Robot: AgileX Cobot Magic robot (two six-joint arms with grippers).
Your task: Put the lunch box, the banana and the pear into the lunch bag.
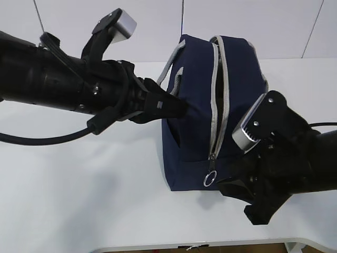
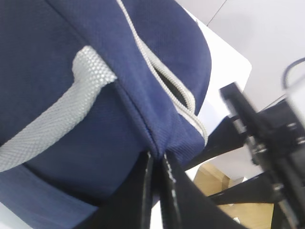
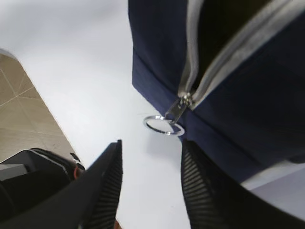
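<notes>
The lunch bag is standing on the table, its zip partly open. The left gripper is pinching the bag's fabric edge; the right gripper is hanging released just below the ring pull — it should be closing squarely on the ring while the left one is holding firm.
</notes>
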